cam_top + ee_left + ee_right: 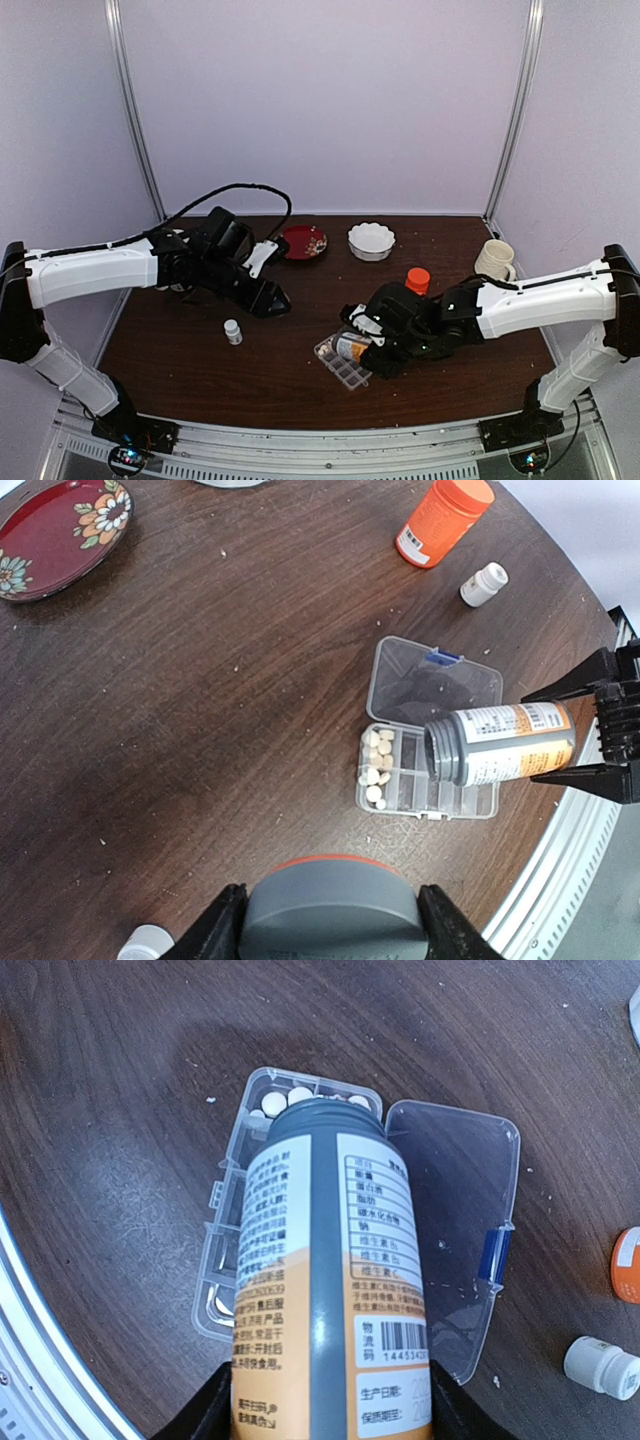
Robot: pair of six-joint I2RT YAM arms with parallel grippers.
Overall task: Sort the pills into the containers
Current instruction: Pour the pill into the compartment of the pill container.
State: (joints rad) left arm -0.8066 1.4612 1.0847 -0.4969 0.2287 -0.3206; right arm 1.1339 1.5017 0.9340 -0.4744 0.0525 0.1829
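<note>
The clear pill box lies open on the table, its lid folded flat behind it. Whitish pills fill the cells at one end; they also show as pills past the bottle's mouth. My right gripper is shut on a grey and orange labelled bottle, tipped on its side with its open mouth over the box. My left gripper is shut on a grey cap with an orange rim, held above the table to the left of the box.
An orange bottle and a small white bottle stand behind the box. Another small white bottle stands near my left gripper. A red plate, a white scalloped bowl and a mug sit along the back.
</note>
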